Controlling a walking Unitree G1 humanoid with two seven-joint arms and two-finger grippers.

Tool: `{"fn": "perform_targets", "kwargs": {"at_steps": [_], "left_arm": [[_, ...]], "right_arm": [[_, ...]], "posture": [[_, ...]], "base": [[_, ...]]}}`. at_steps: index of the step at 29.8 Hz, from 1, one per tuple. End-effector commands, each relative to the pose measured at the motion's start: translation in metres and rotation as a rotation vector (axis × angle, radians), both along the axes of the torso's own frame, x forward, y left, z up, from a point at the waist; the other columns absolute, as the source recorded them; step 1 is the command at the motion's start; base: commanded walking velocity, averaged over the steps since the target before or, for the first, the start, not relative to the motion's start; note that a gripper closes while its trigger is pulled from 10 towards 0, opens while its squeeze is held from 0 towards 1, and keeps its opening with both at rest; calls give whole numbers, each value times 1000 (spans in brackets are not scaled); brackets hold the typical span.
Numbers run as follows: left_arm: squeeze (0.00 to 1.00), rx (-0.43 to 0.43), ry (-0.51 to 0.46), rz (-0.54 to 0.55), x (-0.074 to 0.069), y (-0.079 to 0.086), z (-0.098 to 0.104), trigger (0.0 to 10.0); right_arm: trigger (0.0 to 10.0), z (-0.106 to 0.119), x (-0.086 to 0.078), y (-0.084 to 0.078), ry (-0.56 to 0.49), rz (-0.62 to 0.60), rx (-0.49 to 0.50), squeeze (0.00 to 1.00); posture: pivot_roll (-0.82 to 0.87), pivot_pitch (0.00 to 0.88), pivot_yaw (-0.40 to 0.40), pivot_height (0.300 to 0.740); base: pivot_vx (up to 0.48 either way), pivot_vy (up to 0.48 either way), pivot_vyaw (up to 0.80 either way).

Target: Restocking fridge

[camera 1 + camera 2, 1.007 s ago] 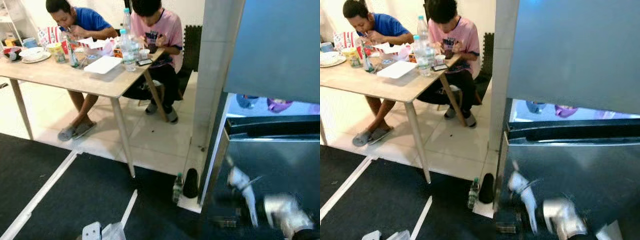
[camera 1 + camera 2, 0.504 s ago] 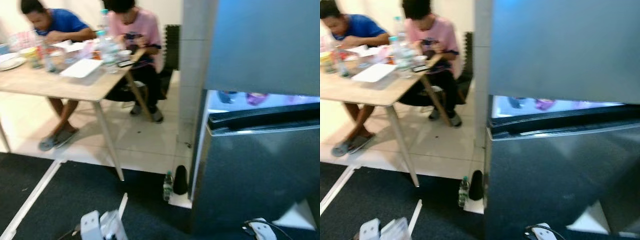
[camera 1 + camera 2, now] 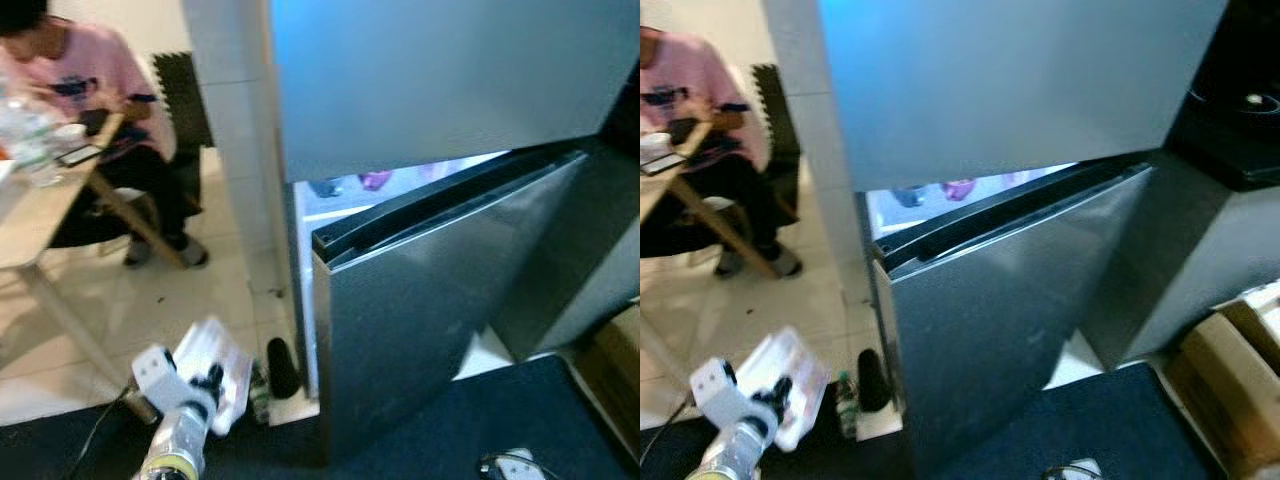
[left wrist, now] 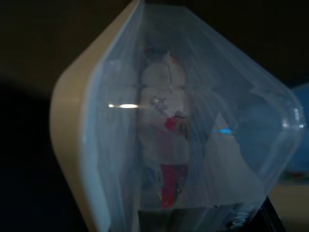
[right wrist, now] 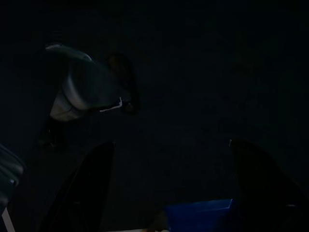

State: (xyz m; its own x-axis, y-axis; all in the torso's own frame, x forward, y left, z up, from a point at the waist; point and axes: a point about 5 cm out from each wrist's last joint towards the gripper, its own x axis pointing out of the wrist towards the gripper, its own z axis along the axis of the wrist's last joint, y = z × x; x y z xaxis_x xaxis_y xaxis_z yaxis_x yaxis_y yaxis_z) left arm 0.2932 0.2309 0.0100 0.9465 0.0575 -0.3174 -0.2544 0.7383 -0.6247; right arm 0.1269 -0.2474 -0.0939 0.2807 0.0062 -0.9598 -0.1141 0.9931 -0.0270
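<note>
Left gripper (image 3: 208, 385) pinching clear food tray (image 3: 218, 372) beside ajar fridge door (image 3: 420, 300), wrist view reveals red-and-white contents, right gripper spread

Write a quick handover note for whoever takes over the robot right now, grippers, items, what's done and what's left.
Left gripper: shut on a clear food pack, held low, left of the fridge.
Right gripper: open, hanging idle in the dark.
Fridge: lower door ajar, light on inside, items on a shelf.
A person sits at the table to the left.
Done: pack picked up, door opened.
Left: swing the door wider, shelve the pack, close up.
</note>
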Motion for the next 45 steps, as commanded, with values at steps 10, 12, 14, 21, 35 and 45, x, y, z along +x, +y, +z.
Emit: {"fn": "perform_targets", "kwargs": {"at_steps": [10, 12, 14, 21, 35, 45], "left_arm": [[0, -10, -151, -423, 9, -44, 10, 10000], [0, -15, -145, -493, 4, -48, 6, 10000], [0, -18, -137, -537, 0, -50, 3, 10000], [0, -19, -110, -660, -14, -55, -8, 10000], [0, -162, -270, -989, -14, -119, 5, 10000], [0, -95, -89, -907, -36, -99, -24, 10000]], "right_arm": [[10000, 0, 5, 7, -7, 17, -6, 0], [10000, -1, 5, 7, -2, 22, -12, 0], [10000, -1, 5, 7, 1, 24, -14, 0], [10000, -1, 4, 8, 3, 27, -17, 0], [10000, -3, -4, 6, 82, 57, -51, 0], [10000, -6, -20, 0, 192, 73, -87, 0]], "posture": [[-12, 0, 43, 740], [-12, 0, 43, 740], [-14, 0, 43, 740], [-14, 0, 41, 740], [-15, 0, 37, 740], [-17, 0, 36, 740]], "base": [[0, 0, 0], [0, 0, 0], [0, 0, 0], [0, 0, 0], [0, 0, 0], [0, 0, -225]]}}
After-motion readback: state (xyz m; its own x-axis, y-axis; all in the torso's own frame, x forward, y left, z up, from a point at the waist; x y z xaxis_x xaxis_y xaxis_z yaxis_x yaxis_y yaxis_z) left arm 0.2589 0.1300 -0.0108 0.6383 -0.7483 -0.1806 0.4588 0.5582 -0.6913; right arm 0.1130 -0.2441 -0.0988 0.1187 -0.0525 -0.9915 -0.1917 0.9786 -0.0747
